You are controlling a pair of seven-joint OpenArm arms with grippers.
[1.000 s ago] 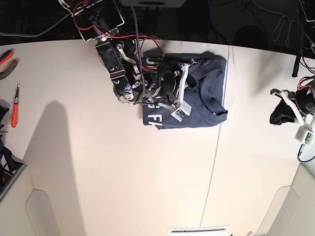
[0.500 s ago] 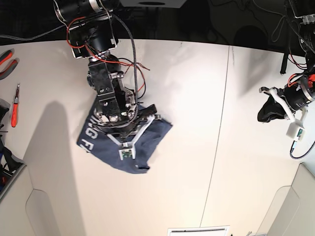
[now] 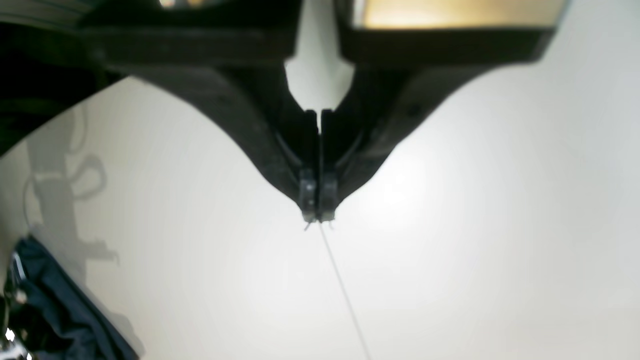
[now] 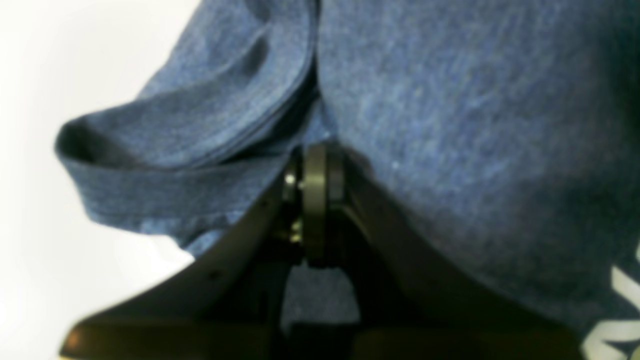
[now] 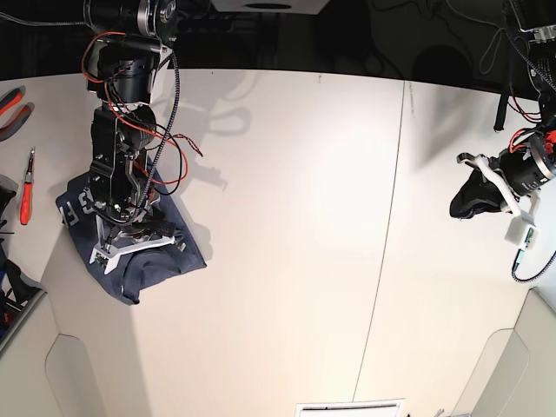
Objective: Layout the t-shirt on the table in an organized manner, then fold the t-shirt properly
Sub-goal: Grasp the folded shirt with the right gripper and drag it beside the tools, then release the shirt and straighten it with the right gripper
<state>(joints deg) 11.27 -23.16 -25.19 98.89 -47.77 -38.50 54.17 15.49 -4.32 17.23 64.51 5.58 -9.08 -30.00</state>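
The navy t-shirt [image 5: 165,263] lies bunched at the table's left edge, with white lettering [image 5: 85,201] showing at its far end. My right gripper [image 5: 137,233] is shut on a fold of the shirt; in the right wrist view the jaws [image 4: 312,165] pinch blue fabric [image 4: 450,125], with lettering [image 4: 615,320] at the lower right. My left gripper [image 5: 475,198] hovers at the right side of the off-white table [image 5: 287,217], far from the shirt. In the left wrist view it [image 3: 318,217] is shut and empty above the dark seam [image 3: 345,300], with the shirt [image 3: 55,310] at the lower left.
Red-handled tools [image 5: 26,184] and pliers [image 5: 9,109] lie at the far left edge. Red and black cables hang from the right arm [image 5: 122,78]. A white panel [image 5: 352,407] sits at the front edge. Grey side panels [image 5: 512,373] flank the front corners.
My right gripper has dragged the t-shirt from the back middle of the table to the left edge, bunching it. The left arm has shifted slightly inward.
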